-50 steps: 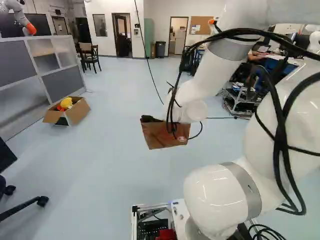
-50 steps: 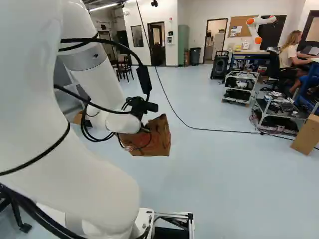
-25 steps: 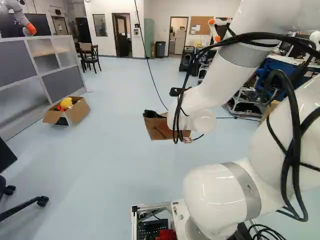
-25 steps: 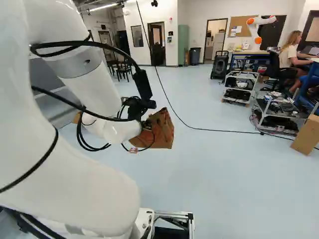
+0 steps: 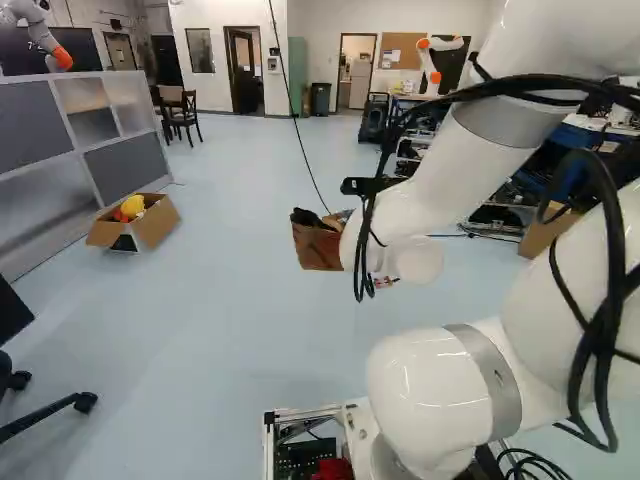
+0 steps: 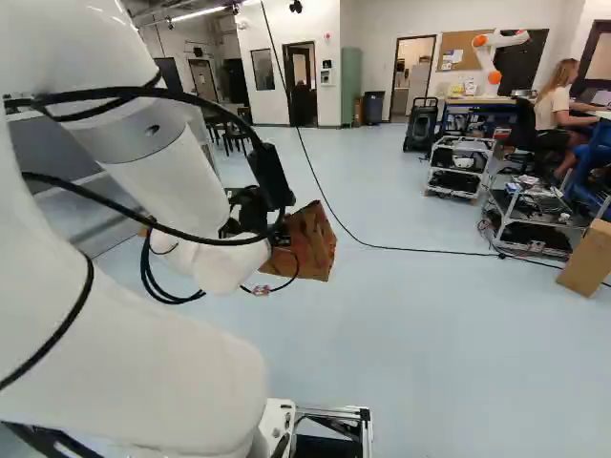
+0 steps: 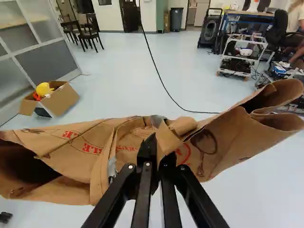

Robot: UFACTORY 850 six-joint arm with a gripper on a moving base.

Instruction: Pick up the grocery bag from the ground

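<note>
Black fingers [image 6: 281,237] nearly together, a folded part of the brown paper grocery bag [image 7: 133,137] pinched between them; wrist view shows the fingers [image 7: 156,151] at the bag, paper spreading out to both sides. Bag hangs off the floor. Against the earlier frames: white arm [image 5: 435,190] has shifted relative to its foot joint, the bag travelling with it. Bag sits higher in both base views; in the left one, more of it is behind the arm. Base has not moved.

Wrist view only: red print, a thin looped cord on the paper near the fingers, and the dark hollow at one end. Fingertips hidden in both base views. Farther ahead of the fingers, past that hollow end, wrist and left base views show an open cardboard box [image 7: 65,100] with yellow and red contents; right base view hides most of it.
</note>
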